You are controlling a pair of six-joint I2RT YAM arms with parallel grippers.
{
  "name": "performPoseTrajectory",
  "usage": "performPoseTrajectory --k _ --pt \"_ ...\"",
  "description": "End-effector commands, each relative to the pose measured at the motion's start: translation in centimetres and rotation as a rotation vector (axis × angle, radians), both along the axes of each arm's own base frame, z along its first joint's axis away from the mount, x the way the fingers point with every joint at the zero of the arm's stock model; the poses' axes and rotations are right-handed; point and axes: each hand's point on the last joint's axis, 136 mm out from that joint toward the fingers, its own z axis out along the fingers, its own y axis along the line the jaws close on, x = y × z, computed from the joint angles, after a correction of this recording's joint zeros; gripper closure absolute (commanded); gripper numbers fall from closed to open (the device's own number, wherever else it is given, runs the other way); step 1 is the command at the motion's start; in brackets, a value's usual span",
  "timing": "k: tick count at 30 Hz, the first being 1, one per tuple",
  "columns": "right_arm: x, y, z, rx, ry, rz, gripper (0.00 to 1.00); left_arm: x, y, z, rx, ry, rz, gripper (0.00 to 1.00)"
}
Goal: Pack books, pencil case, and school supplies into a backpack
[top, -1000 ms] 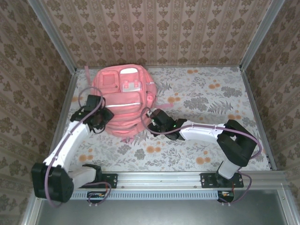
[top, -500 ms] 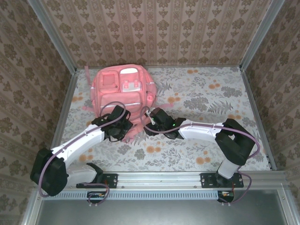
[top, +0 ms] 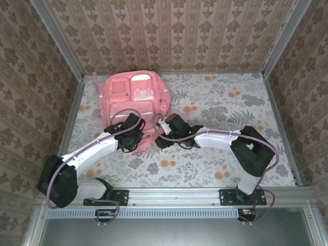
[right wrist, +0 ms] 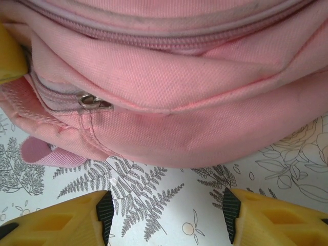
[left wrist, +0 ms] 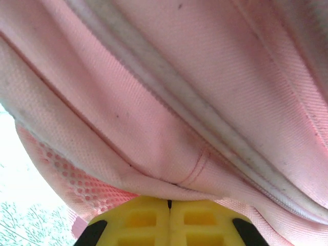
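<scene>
Backpack: the pink backpack lies flat at the far left of the floral tablecloth, front pockets up and its bottom end toward the arms. It sits where it did a second ago.
Zip: in the right wrist view a metal zipper pull rests at the end of its track, and the teeth above it look closed.
Left gripper: a second ago it was at the bag's left flank. The left gripper has since swung round to the bottom edge and snapped its yellow fingers flush together, just under a hanging fold of pink fabric. I cannot tell whether any cloth is caught between them.
Right gripper: the right gripper has edged in to the bag's near right corner and its jaws have widened. They stand spread over the cloth, apart from the fabric and holding nothing.
Meaning: both arms have closed in on the bag's bottom end, so I'd judge the job now is handling the bag itself, perhaps its zip.
Writing: I can read no brand, label or lettering.
</scene>
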Motion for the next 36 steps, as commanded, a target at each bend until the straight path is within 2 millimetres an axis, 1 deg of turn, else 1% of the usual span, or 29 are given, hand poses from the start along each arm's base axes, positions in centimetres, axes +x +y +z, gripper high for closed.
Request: performPoseTrajectory --k 1,6,9,11,13,16,18,19,22,24,26,29,36 --pt "0.1 1.4 0.6 0.045 0.018 0.062 0.38 0.9 1.4 1.2 0.056 -0.053 0.032 1.0" --pt "0.3 2.4 0.2 0.063 0.054 0.093 0.38 0.8 1.5 1.3 0.041 -0.06 0.028 1.0" --pt "1.0 2.6 -0.1 0.066 0.072 0.09 0.37 1.2 0.7 2.0 0.004 -0.073 -0.003 1.0" --pt "1.4 2.6 0.2 0.07 0.067 0.084 0.37 1.5 -0.4 3.0 -0.036 -0.095 -0.036 0.85" --pt "1.5 2.4 0.5 0.069 0.057 0.078 0.37 1.7 -1.2 4.0 -0.068 -0.116 -0.058 0.73" --pt "1.5 2.0 0.5 0.06 0.049 0.069 0.37 1.9 -1.8 5.3 -0.103 -0.143 -0.06 0.67" --pt "1.4 1.8 0.5 0.056 0.047 0.066 0.37 2.1 -2.1 5.5 -0.126 -0.153 -0.052 0.52" --pt "1.4 1.7 0.4 0.056 0.047 0.064 0.37 2.1 -2.2 5.3 -0.131 -0.148 -0.043 0.47" --pt "1.3 1.6 0.6 0.055 0.043 0.061 0.37 2.0 -2.0 4.2 -0.131 -0.123 -0.019 0.45" --pt "1.4 1.5 0.7 0.055 0.039 0.06 0.37 1.9 -2.2 3.2 -0.146 -0.097 -0.002 0.41" --pt "1.3 1.5 0.6 0.053 0.04 0.062 0.37 1.4 -2.4 1.9 -0.161 -0.054 0.016 0.4" --pt "1.3 1.5 0.5 0.049 0.036 0.062 0.37 0.3 -2.3 0.5 -0.173 0.002 0.057 0.41" --pt "1.6 1.6 0.6 0.051 0.029 0.062 0.36 -2.6 -1.0 -0.7 -0.163 0.068 0.117 0.4"
